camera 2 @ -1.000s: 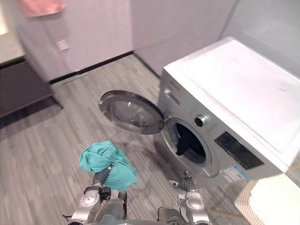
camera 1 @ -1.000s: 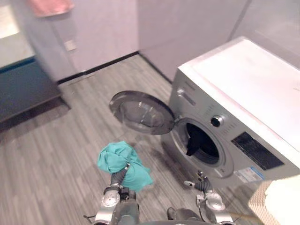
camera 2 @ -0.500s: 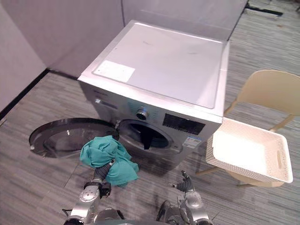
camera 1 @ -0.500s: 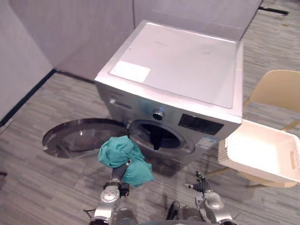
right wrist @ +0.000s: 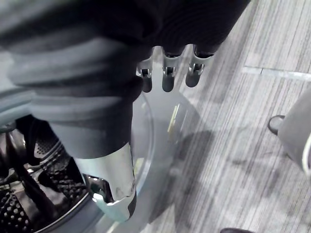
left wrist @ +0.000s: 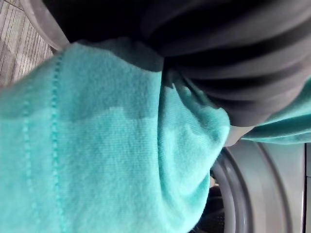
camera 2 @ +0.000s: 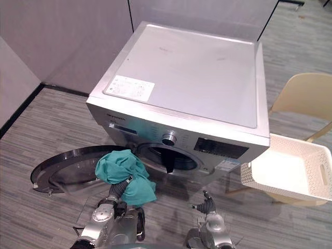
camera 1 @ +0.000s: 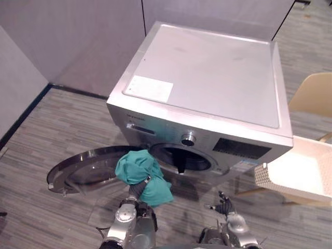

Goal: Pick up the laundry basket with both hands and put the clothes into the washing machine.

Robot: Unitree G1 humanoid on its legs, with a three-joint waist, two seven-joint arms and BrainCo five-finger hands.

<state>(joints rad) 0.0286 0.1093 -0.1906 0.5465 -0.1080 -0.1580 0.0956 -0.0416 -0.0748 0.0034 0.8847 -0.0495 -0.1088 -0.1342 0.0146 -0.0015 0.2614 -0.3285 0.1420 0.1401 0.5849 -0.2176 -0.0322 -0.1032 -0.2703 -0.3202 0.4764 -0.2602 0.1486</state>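
A bunched teal cloth (camera 1: 141, 174) sits over my left hand (camera 1: 138, 190), raised just left of the drum opening (camera 1: 188, 160) of the silver washing machine (camera 1: 207, 78). In the left wrist view the teal cloth (left wrist: 97, 145) wraps the hand below its dark cover (left wrist: 218, 58). A dark garment (camera 2: 169, 165) hangs in the drum's mouth. My right hand (camera 1: 222, 203) hovers low before the machine's front right, open, its straight fingers (right wrist: 166, 77) holding nothing. The white laundry basket (camera 2: 290, 174) rests to the right of the machine.
The round machine door (camera 1: 83, 168) stands swung wide to the left, low over the grey plank floor. A beige chair (camera 2: 303, 96) stands behind the basket on the right. Grey walls close the back and left.
The camera has moved, so the machine now sits nearer and more central. My left hand with the teal cloth has moved closer to the drum's mouth. The right hand has moved and turned, still open.
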